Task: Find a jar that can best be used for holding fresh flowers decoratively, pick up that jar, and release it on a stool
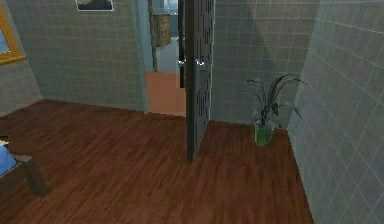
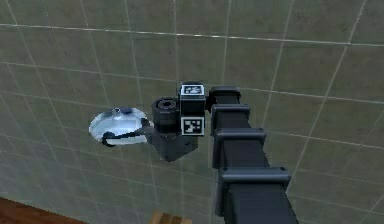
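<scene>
So ahead there's a room with a dark wood floor [image 1: 140, 165] and grey-tiled walls [image 1: 85, 60]. The main thing in the way is a dark door [image 1: 198, 80], swung out into the room almost edge-on. It stands right in the middle of the forward view and covers the right part of the doorway [image 1: 163, 75]. Through the gap left of it you can see an orange-ish floor and another room beyond.

In the corner right of the door sits a houseplant [image 1: 270, 100] with long thin leaves in a green pot, close to both walls. There's a framed picture [image 1: 95, 5] high on the wall left of the doorway, something yellow-framed [image 1: 8, 48] at the left edge, and a blue-topped bit of furniture [image 1: 12, 165] with a dark leg at the bottom left.

In the arm side view the arm [image 2: 245, 170] reaches out toward a tiled wall [image 2: 70, 70], with the two white marker squares [image 2: 191, 126] at its end. A sliver of wood floor sits at the bottom left, and a small tan thing [image 2: 165, 217] I can't identify is at the bottom edge.

The gripper [image 2: 140, 130] holds the jar [image 2: 112, 126], which hangs at the fingers' end clear of any surface, with only wall behind it. The jar looks like clear, bluish glass, rounded and bulgy, lying on its side with bright highlights on top.
</scene>
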Controlling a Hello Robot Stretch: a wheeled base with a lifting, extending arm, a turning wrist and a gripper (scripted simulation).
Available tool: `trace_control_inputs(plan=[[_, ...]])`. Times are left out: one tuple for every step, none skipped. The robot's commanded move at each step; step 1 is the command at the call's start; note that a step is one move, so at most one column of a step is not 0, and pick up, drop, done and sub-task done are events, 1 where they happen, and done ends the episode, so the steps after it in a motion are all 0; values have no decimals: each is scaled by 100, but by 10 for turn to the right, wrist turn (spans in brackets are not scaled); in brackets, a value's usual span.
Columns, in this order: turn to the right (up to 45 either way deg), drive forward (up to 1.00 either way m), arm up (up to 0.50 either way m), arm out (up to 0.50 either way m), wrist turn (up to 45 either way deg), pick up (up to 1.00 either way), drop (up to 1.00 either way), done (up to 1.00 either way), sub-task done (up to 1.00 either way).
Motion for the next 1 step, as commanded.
trace_control_inputs(plan=[[0,0,0,0,420,0,0,0,0]])
